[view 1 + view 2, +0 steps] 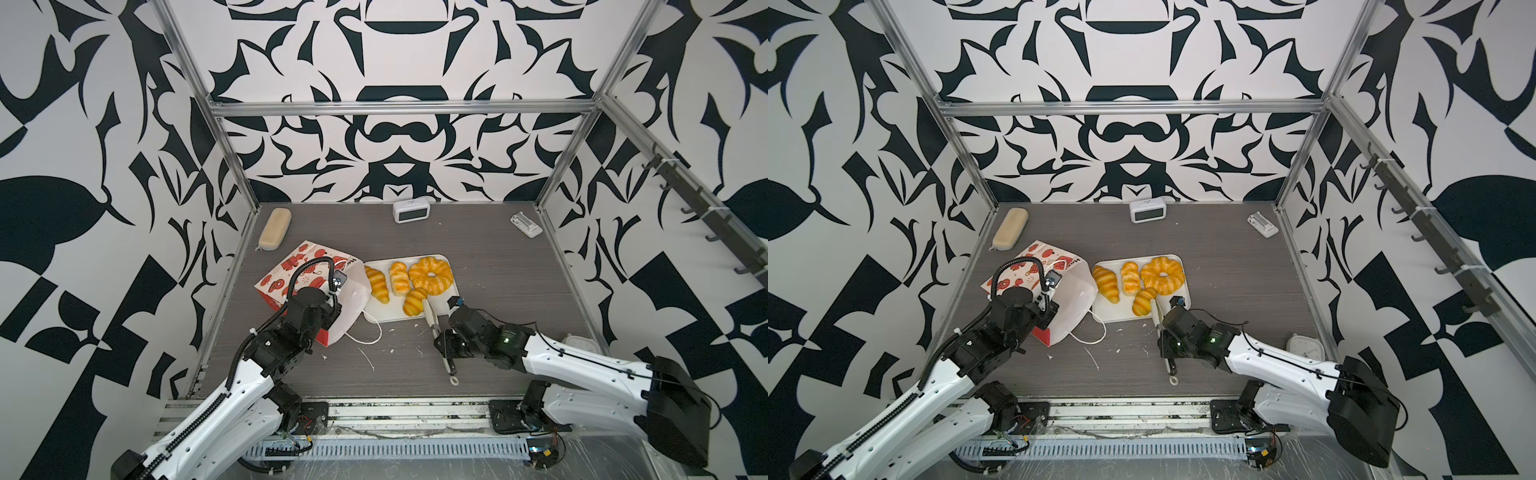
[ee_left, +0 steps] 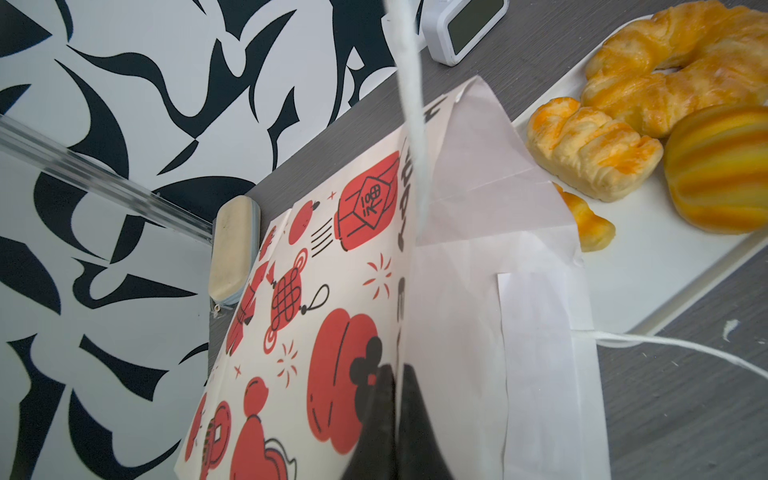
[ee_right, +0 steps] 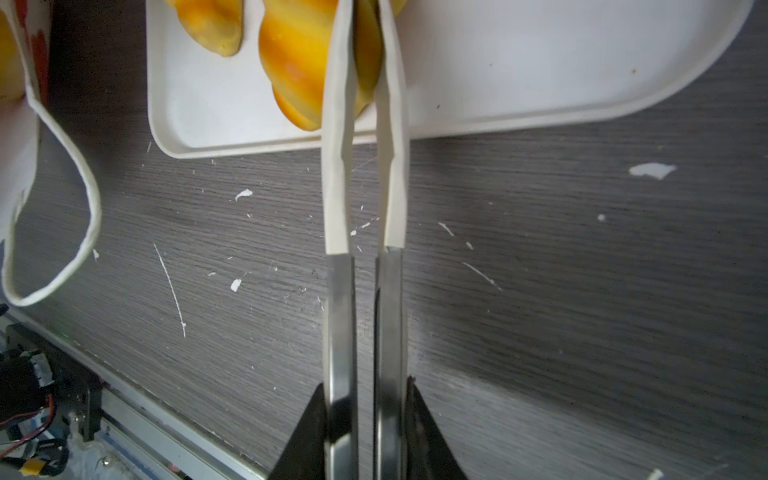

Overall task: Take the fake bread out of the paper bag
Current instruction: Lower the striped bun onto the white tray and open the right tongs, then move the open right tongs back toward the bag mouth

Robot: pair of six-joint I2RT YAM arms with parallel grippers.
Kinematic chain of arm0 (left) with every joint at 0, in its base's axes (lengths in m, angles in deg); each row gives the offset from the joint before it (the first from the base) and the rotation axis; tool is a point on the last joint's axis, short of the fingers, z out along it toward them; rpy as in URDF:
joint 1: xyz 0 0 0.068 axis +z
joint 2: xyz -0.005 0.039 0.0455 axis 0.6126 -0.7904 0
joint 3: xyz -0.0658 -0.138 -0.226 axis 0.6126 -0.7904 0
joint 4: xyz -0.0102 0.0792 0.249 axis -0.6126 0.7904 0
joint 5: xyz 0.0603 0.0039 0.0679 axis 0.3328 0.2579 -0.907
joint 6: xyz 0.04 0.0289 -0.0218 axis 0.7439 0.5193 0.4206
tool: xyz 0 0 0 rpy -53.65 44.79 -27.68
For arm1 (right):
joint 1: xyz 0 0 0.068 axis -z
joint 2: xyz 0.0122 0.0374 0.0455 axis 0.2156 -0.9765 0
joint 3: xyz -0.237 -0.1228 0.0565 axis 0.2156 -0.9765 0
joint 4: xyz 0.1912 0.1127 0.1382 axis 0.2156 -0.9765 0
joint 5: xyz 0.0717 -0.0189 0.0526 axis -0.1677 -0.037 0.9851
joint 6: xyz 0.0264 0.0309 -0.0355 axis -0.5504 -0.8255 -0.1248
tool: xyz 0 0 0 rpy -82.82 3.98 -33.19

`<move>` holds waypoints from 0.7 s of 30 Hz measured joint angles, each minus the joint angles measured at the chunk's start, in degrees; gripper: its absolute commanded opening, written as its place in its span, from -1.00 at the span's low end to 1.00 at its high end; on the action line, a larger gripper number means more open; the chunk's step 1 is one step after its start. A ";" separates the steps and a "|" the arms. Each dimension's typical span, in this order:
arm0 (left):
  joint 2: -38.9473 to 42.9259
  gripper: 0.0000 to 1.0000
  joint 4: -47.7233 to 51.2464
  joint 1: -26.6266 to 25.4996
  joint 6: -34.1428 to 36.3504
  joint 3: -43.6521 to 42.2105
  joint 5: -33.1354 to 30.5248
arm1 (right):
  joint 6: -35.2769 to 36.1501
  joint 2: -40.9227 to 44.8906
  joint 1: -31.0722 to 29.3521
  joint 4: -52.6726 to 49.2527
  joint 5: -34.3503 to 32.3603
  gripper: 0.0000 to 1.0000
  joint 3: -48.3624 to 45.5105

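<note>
**Bag mouth against the tray, tongs on a roll**

Around the white tray (image 1: pixel 392 313) I have open grey wood-grain bench (image 1: pixel 498 282) to its right and behind it. The strip in front carries only white flecks and a loose cord handle (image 3: pixel 95 216) off the tray's near-left corner.

The paper bag (image 1: pixel 291 268) lies tipped over on the tray's left with its creased white mouth against that edge, so that side is closed to me. My left fingers (image 2: pixel 374 415) are pinched together on the bag's rim. My right fingers (image 3: pixel 309 440) are clamped on steel tongs (image 3: pixel 337 187), whose soft white tips straddle a glossy striped roll (image 1: pixel 414 302) at the tray's near edge.

Also on the tray are a twisted ring (image 1: pixel 430 275), a paler braided roll (image 1: pixel 399 277) and a second striped roll (image 1: pixel 377 284). Behind the tray stands a clock (image 1: pixel 410 211), and beyond the bag lies a tan case (image 1: pixel 275 228).
</note>
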 measured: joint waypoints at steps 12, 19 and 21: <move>-0.74 -1.00 -0.02 0.00 -0.15 0.00 0.50 | -1.88 11.43 0.00 -4.63 -1.81 -0.11 -2.29; -0.72 -1.00 0.00 0.00 -0.42 0.00 0.66 | -1.75 18.34 0.00 -11.32 -4.07 -0.16 -1.86; -0.72 -1.00 0.00 0.00 -0.39 0.00 0.74 | -0.70 18.60 0.00 -13.55 -3.96 -0.17 0.13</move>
